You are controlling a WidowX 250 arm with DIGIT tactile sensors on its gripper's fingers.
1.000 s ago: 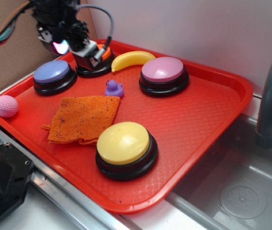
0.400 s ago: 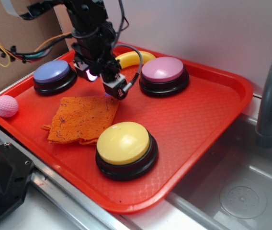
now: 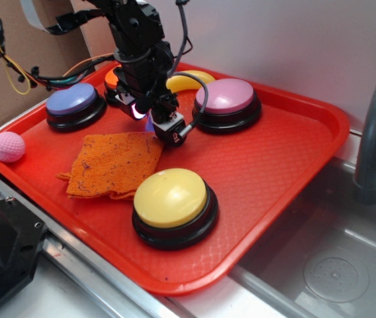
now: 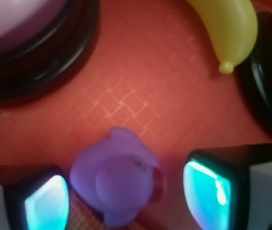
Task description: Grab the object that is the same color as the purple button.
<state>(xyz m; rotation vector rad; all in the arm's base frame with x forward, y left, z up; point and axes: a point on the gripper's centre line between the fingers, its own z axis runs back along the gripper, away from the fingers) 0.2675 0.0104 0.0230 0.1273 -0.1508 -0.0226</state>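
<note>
In the wrist view the duck (image 4: 119, 184) sits on the tray (image 4: 126, 86) between the two fingers (image 4: 45, 196) of the gripper (image 4: 126, 191). There is a gap on each side of the duck, a wider one on the right, so the jaws stand open around it and grip nothing. Beyond the duck, across bare tray, the mauve button (image 4: 30, 43) lies to the upper left and the banana (image 4: 227, 28) to the upper right, its tip pointing down toward the duck's side of the tray.

In the exterior view the yellow button (image 3: 173, 204) is nearest the camera, well in front of the duck. The cloth (image 3: 114, 164) lies just left of and in front of the duck. The gripper (image 3: 158, 122) is low over the tray and hides almost all of the duck (image 3: 149, 123). The ball (image 3: 8, 146) sits far to the duck's left. The purple button (image 3: 75, 105) is left of and behind the duck, and the orange button (image 3: 112, 83) is behind it, mostly hidden by the arm.
</note>
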